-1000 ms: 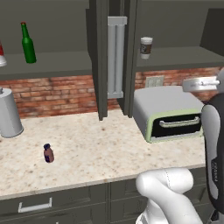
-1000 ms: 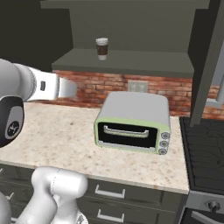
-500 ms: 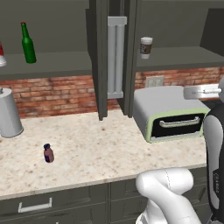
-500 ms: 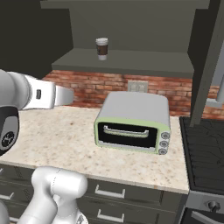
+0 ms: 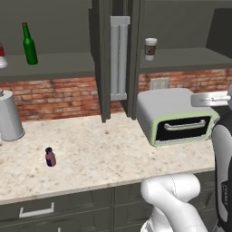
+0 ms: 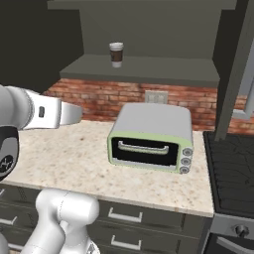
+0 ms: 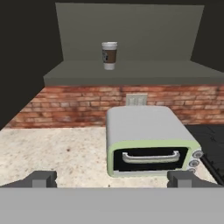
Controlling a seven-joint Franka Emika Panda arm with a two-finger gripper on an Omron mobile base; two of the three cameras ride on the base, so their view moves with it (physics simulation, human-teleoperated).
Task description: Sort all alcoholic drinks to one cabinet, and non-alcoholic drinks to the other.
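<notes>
Fingertips of the gripper (image 7: 111, 178) stand spread wide apart at the bottom of the hand view, with nothing between them; they hang over the speckled stone counter (image 5: 104, 154) in front of the toaster oven (image 7: 148, 140).

Nearest on that counter, in the left base view, the tiny purple bottle (image 5: 50, 157) stands upright by itself, well apart from everything else. Behind it to the left the tall grey metal canister (image 5: 9, 115) stands against the brick backsplash (image 5: 54, 95). The toaster oven sits on the counter's right part, its door shut, its dark window and bar handle facing forward, three knobs at one side. To its right in the right base view lies a dark stovetop (image 6: 230, 168).

Above the brick both wall cabinets are open. The right cabinet's shelf (image 5: 181, 58) carries one thing: the paper coffee cup (image 5: 151, 48), white-lidded, brown-sleeved, upright near the left end of the shelf. The left cabinet's shelf (image 5: 54, 63) carries the dark-green glass bottle (image 5: 29, 44), upright, and at the picture's far left edge part of the white bottle with a red label (image 5: 2, 56), mostly cut off. Between the two cabinets, the doors stand edge-on with their pale-grey bar handles (image 5: 118, 56) side by side.
</notes>
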